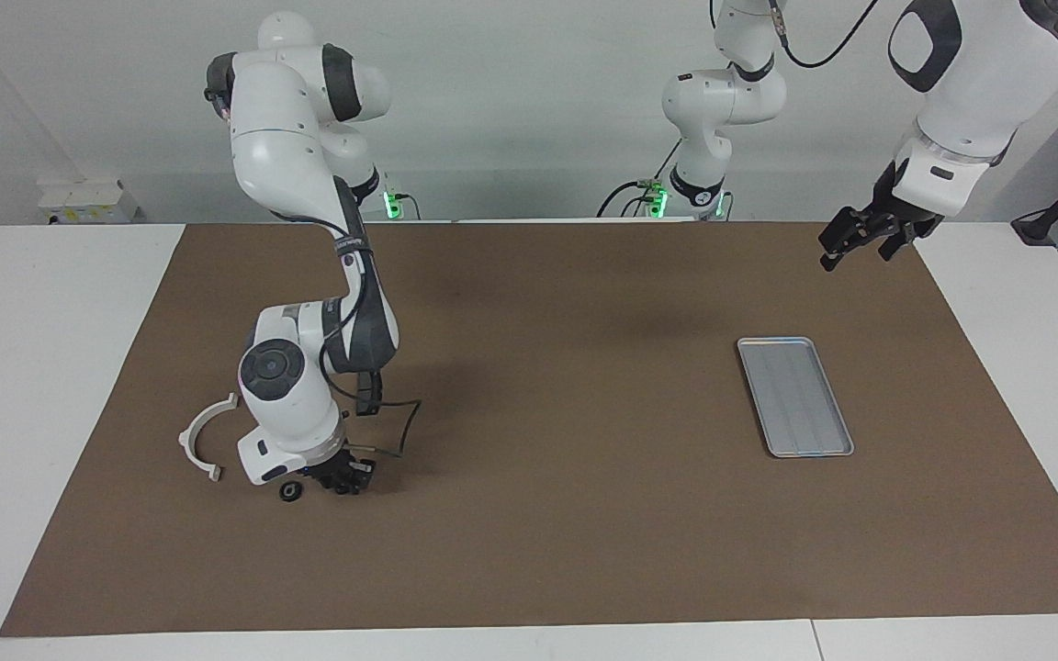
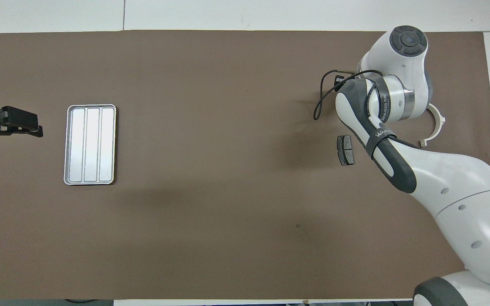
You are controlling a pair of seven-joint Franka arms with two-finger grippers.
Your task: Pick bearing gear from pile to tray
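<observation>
facing view: the right gripper (image 1: 343, 477) is seen low on the mat at the pile, down among small black parts, with a black round piece (image 1: 290, 492) lying just beside it and the white bracket (image 1: 201, 439) nearby toward the right arm's end. whether its fingers are apart or clamped on a part cannot be told, and no gear is seen lifted. the tray (image 1: 794, 396) is seen bare, well apart from the pile, toward the left arm's end. the left gripper (image 1: 860, 236) is held in the air over the mat's corner beside the tray, fingers apart, waiting.

overhead view: the right gripper is hidden under its own wrist. a brake pad (image 2: 345, 150) is seen beside the arm, nearer to the robots than the wrist, and the bracket is partly covered by it. the tray's ribbed base is shown with nothing in it, with the left gripper (image 2: 32, 126) beside it.

the pick is judged to be in hand. next, a firm hold on one gear alone is called for, then a straight lift before the carry to the tray.
</observation>
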